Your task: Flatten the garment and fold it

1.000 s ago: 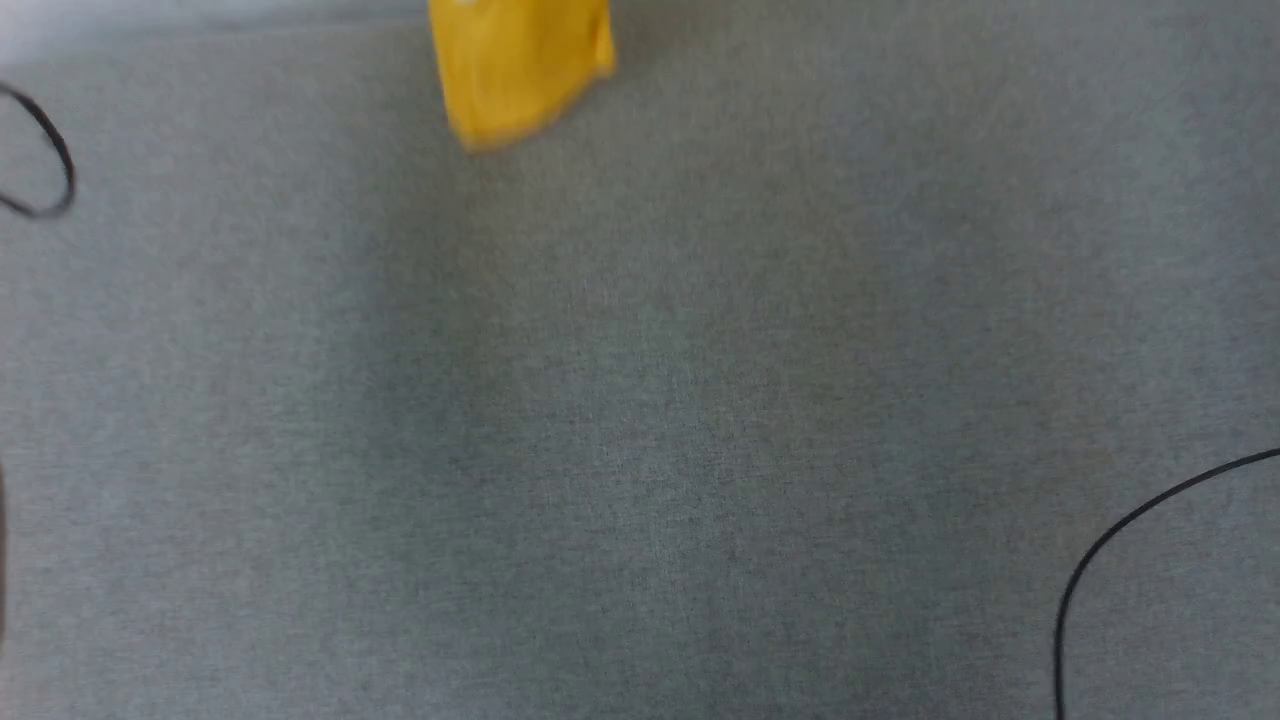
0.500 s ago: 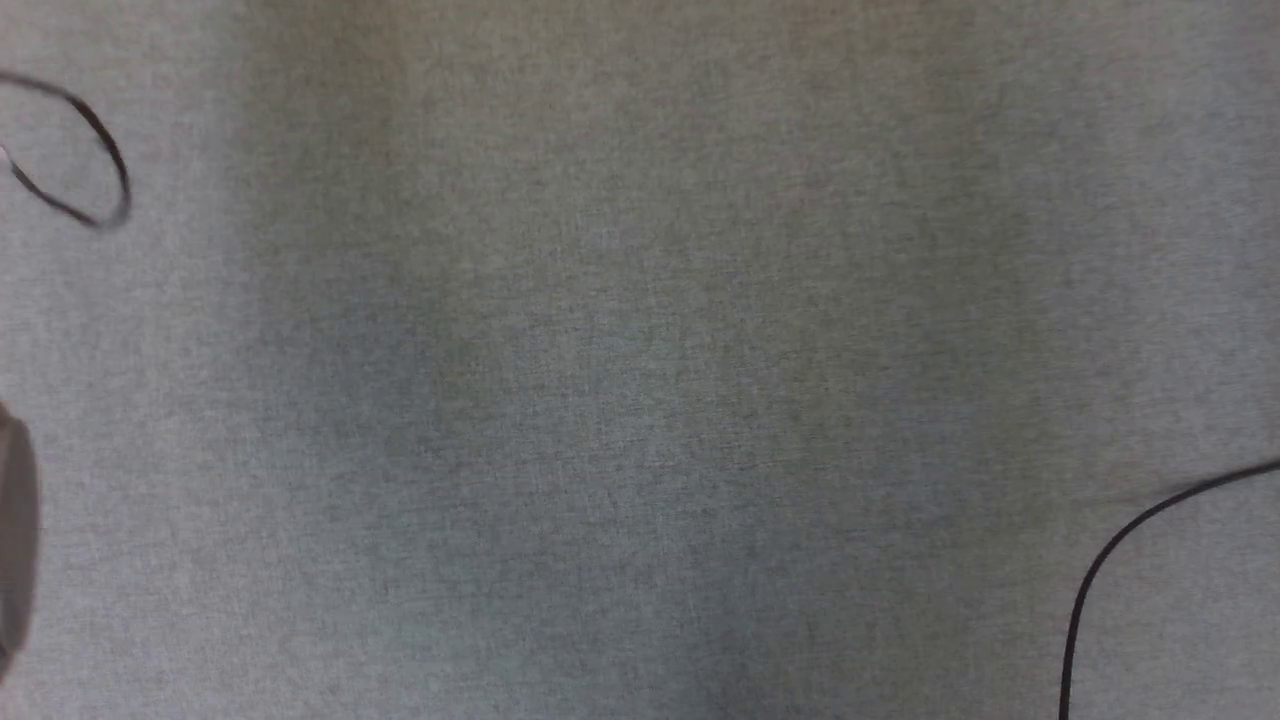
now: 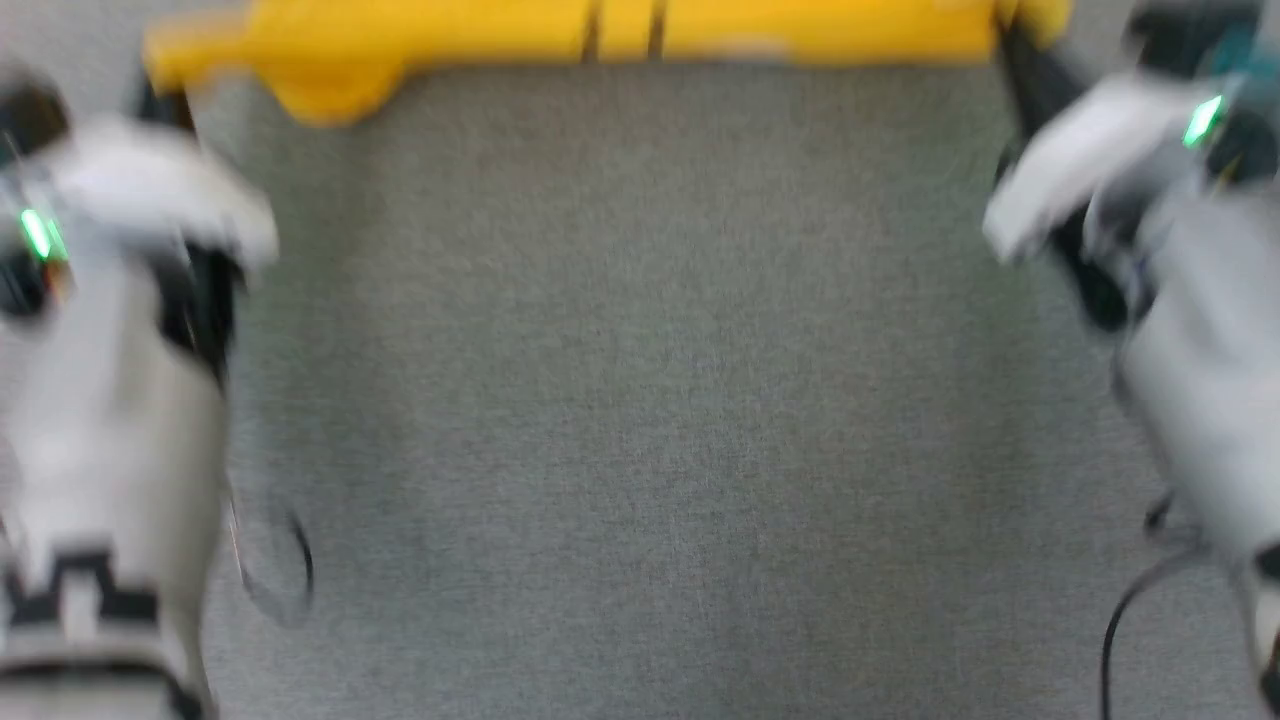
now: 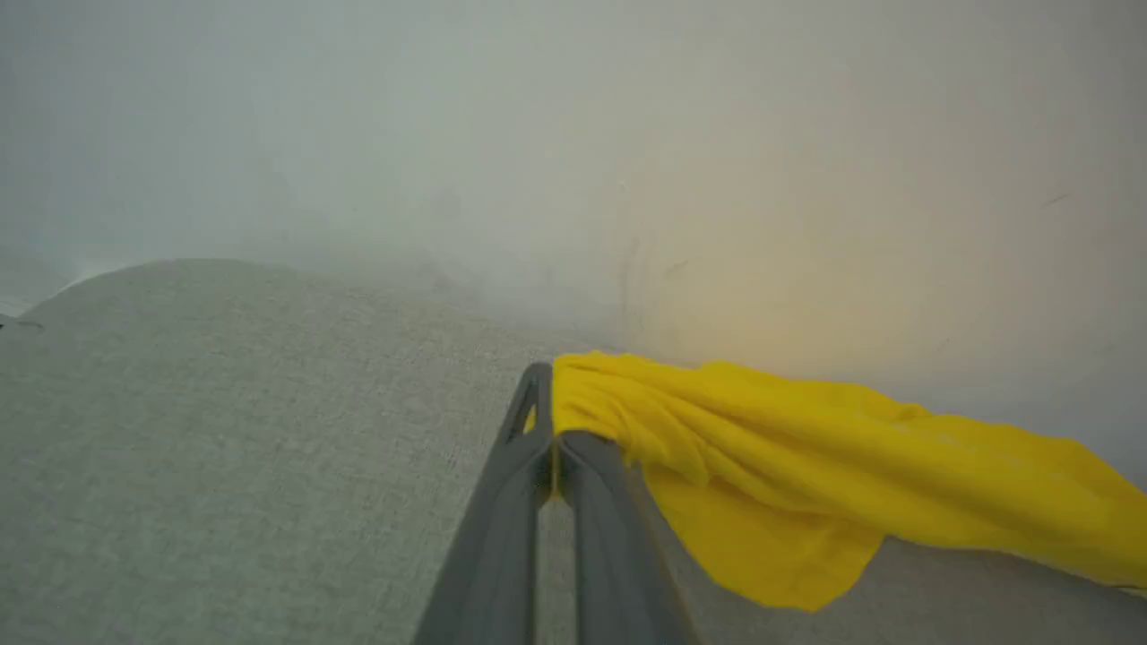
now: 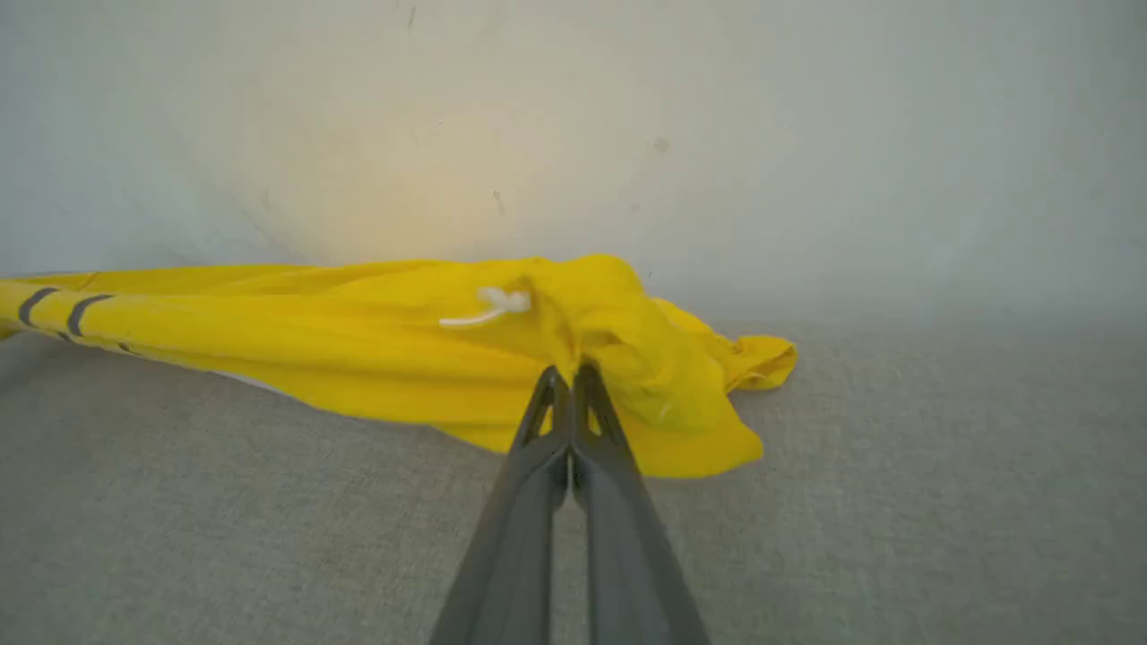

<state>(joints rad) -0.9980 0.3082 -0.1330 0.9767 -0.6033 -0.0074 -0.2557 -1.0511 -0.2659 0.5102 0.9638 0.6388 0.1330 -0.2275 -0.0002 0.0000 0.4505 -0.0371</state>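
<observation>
Jaws of left gripper (image 4: 550, 419) pressed together, pinching a bunched yellow corner of the garment (image 4: 806, 466); cloth covers the tip of one finger. Right gripper (image 5: 566, 383) same: jaws closed on a gathered wad at the garment's other end. From each pinch the cloth runs sideways as a long loose band along the far edge of the grey woven surface (image 5: 269, 537), close to the pale wall (image 5: 627, 134). Can't tell if the band rests on the surface or hangs just above it.

Writing: none readable. Small white tag (image 5: 491, 307) near the right pinch, blurred, nothing legible. Two black stripes (image 5: 56, 309) at the left edge of the right wrist view; rest of the cloth is bunched, print not made out.

Versus earlier head frames: whole picture shifted, so camera moved. One second back only a small yellow scrap showed at the top edge; half a second back just grey surface and cables. Now the garment spans the top edge as a strip, cut off by the frame, and left arm (image 3: 110, 400) and right arm (image 3: 1200, 380) have come in at the sides, a green light (image 3: 38, 235) on the left one.

Head view heavily motion-blurred; fingers there hard to make out. Black cable (image 3: 1112, 630) at lower right, cut off by the frame.
</observation>
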